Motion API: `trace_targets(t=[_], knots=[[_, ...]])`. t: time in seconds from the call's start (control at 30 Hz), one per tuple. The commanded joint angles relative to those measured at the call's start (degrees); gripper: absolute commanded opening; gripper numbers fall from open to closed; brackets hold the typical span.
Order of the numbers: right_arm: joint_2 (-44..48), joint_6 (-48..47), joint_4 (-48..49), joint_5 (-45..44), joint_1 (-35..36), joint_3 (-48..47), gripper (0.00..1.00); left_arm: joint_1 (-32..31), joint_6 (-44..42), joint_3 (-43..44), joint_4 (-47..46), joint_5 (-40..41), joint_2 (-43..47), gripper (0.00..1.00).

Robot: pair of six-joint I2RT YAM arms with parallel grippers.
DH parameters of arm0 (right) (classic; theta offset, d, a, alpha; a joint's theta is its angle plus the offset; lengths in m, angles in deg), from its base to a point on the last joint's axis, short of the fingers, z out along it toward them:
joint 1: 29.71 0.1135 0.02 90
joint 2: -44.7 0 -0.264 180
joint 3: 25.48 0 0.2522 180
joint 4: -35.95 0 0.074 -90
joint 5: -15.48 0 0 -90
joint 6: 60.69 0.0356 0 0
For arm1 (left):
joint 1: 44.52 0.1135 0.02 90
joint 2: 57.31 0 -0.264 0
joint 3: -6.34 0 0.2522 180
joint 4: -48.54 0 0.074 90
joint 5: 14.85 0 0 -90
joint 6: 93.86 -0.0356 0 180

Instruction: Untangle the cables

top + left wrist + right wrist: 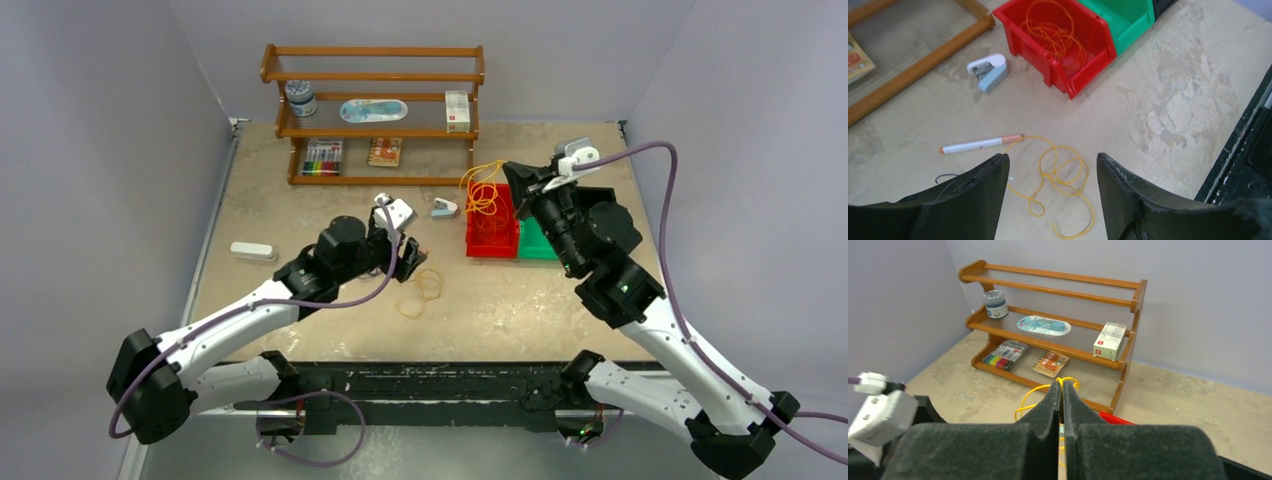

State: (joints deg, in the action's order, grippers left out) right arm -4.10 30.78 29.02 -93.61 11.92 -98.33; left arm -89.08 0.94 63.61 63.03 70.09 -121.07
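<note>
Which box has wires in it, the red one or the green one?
The red box: a bunch of orange wires lies inside it. The green box beside it shows no wires in the part visible.

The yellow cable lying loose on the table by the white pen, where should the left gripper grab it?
Pinch the yellow cable at the bunch where its loops cross, probably coming straight down from above. It lies flat and thin on the table, so a single strand could slip; the overlap gives more to hold. The open left gripper hangs over it.
</note>
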Motion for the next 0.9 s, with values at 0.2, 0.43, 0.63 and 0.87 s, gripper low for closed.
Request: trace_targets(t=[0.2, 0.43, 0.63, 0.87], knots=[[-0.99, -4.88, 5.68, 16.25, 0.15, 0.63, 0.0, -0.26, -3.36, -5.35, -18.17, -3.67, 12.02, 0.6], [-1.62, -7.71, 6.25, 24.8, 0.2, 1.78, 0.0, -0.26, -4.3, -5.74, -18.99, -7.02, 15.74, 0.56], [-2.56, -8.75, 6.8, 28.1, 0.13, 1.87, 0.0, -0.21, -4.24, -6.07, -19.66, -4.82, 16.74, 0.55], [-3.65, -8.81, 6.92, 29.55, 0.12, 1.7, 0.0, -0.26, -1.84, -6.05, -24.13, -5.84, 15.93, 0.55]])
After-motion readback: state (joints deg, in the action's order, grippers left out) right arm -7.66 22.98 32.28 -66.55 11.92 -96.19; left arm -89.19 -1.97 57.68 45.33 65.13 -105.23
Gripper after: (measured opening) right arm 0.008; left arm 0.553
